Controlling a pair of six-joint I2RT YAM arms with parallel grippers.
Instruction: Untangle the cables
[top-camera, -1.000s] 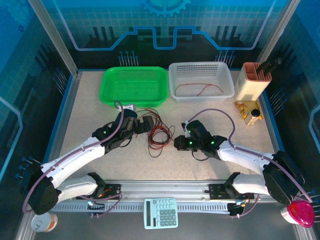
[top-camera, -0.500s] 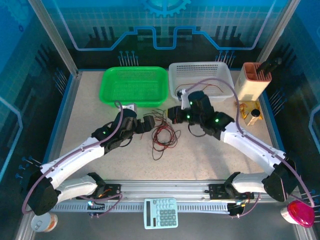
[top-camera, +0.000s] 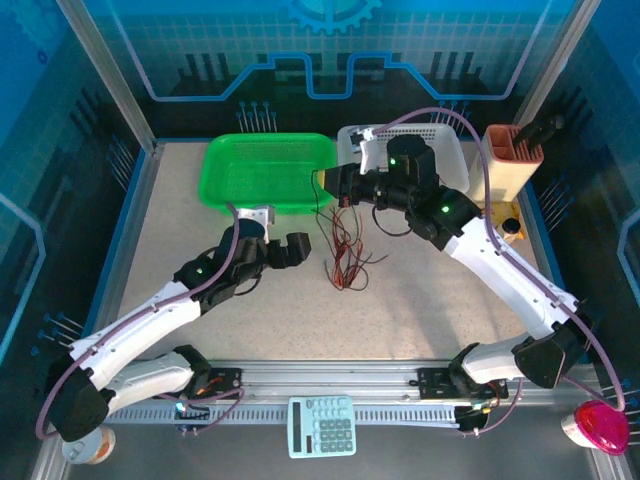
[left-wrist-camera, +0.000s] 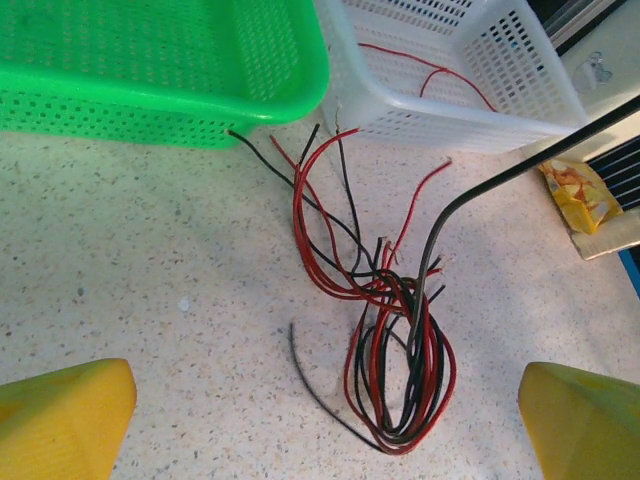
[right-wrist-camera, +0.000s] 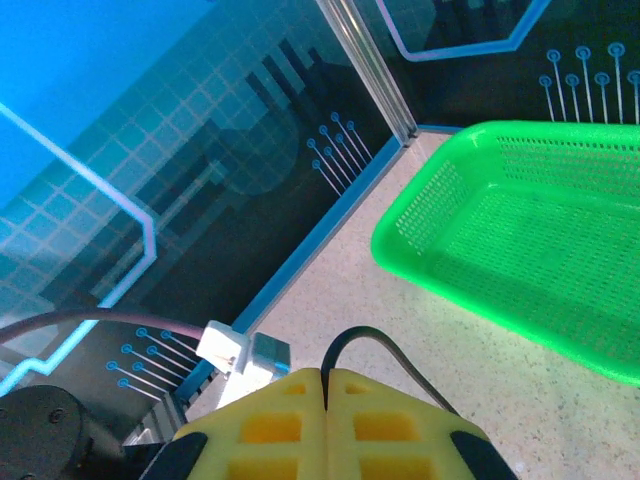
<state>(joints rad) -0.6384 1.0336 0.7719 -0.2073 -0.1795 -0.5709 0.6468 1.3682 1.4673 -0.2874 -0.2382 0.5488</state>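
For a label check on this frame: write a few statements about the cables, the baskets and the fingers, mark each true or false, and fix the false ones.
1. The right fingers are shut on a black cable. True.
2. The left fingers are closed on the tangle. False: they stand open on either side, apart from it.
3. A red cable lies in the white basket. True.
4. The tangle lies inside the green basket. False: it lies on the table in front of both baskets.
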